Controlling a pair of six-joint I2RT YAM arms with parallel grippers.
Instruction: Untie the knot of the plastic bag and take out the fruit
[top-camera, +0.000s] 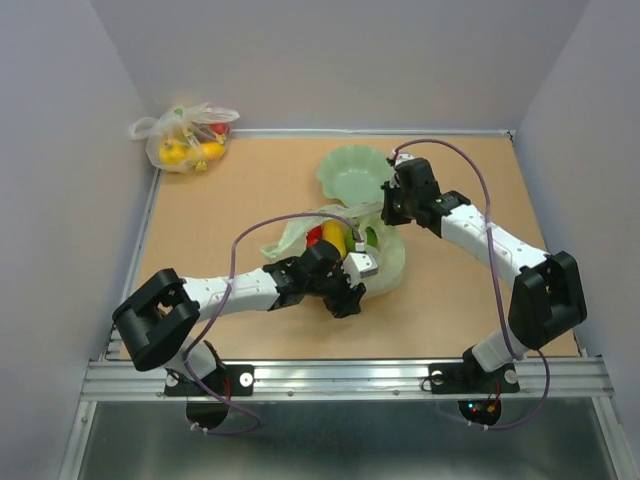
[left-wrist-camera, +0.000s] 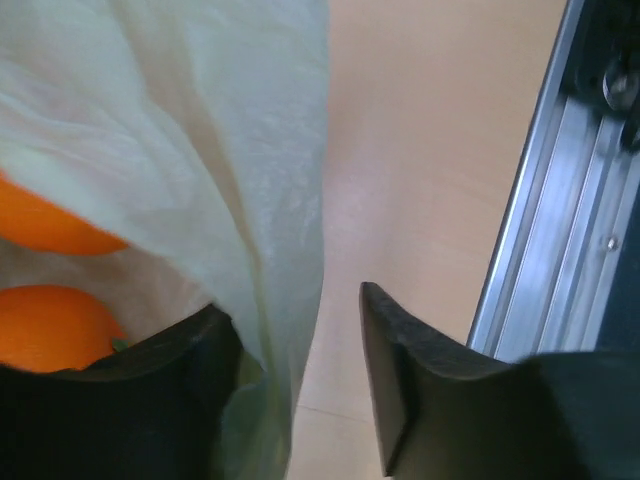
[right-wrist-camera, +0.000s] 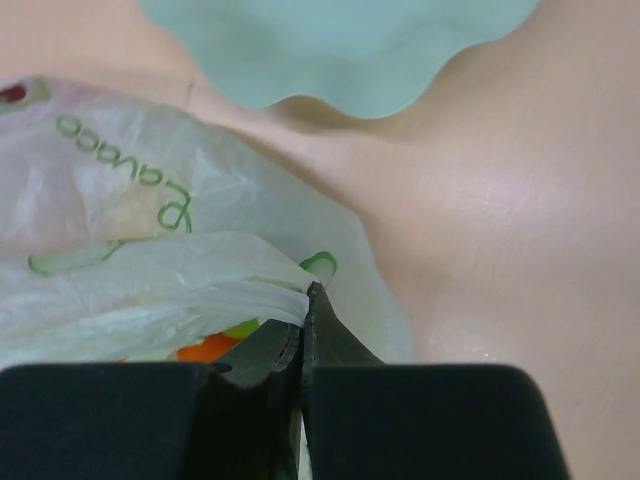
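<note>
**A:** From above?
**B:** The plastic bag (top-camera: 388, 262) lies mid-worktop (top-camera: 220, 200), with fruit (top-camera: 333, 238) showing inside.
**A:** Left wrist?
**B:** The left gripper (left-wrist-camera: 300, 380) has its jaws apart, bag film draped against one finger.
**A:** Right wrist?
**B:** The right gripper (right-wrist-camera: 303, 320) is clamped on the bag's film.

Plastic bag (left-wrist-camera: 200, 150) edge inside parted hand (left-wrist-camera: 290, 305)

Open: brown board (top-camera: 230, 200) left of centre, between clear whitish knotted bag (top-camera: 185, 135) in far-left corner and left arm (top-camera: 230, 292). Middle blocked by thin pale green plastic bag (top-camera: 390, 265), scalloped green bowl (top-camera: 352, 172) just behind it. Across the right side slants right arm (top-camera: 490, 245); near strip between both arms free.
</note>
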